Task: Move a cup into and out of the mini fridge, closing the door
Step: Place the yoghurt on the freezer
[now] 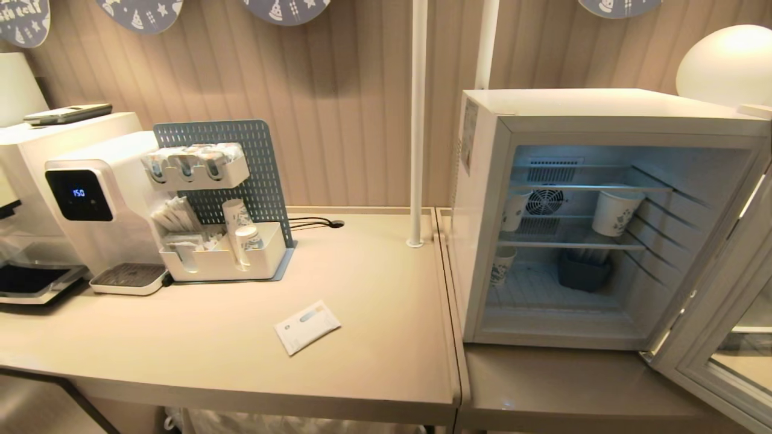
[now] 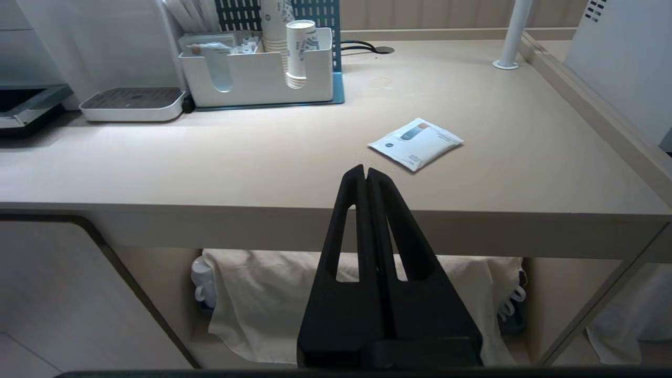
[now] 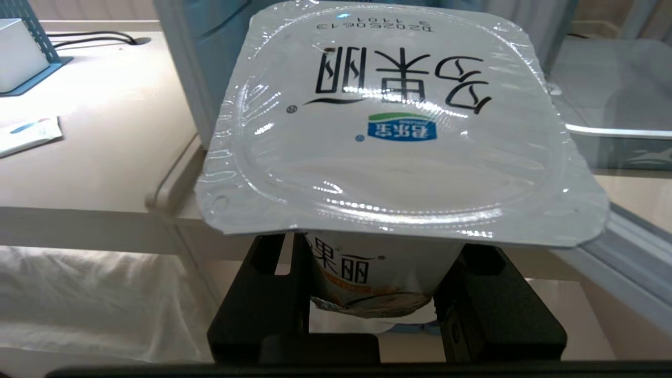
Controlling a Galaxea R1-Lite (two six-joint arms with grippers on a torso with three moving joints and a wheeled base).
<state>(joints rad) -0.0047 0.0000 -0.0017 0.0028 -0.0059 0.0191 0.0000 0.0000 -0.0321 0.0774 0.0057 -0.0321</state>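
The cup point(image 3: 399, 121), a white yogurt cup with a wide sealed lid and printed text, fills the right wrist view. My right gripper point(image 3: 375, 273) is shut on its tapered body just under the rim, in front of the tables' near edge. The mini fridge point(image 1: 603, 114) stands on the right-hand table with its lit inside showing. Its door point(image 1: 718, 337) is swung wide open to the right. My left gripper point(image 2: 366, 170) is shut and empty, held low in front of the left table's edge. Neither arm shows in the head view.
Patterned paper cups point(image 1: 615, 211) and a dark blue box point(image 1: 582, 271) sit on the fridge shelves. A white packet point(image 1: 307, 326) lies on the left table. At its back stand a water dispenser point(image 1: 90, 199), a pegboard organiser point(image 1: 223, 241) and a white pole point(image 1: 416, 120).
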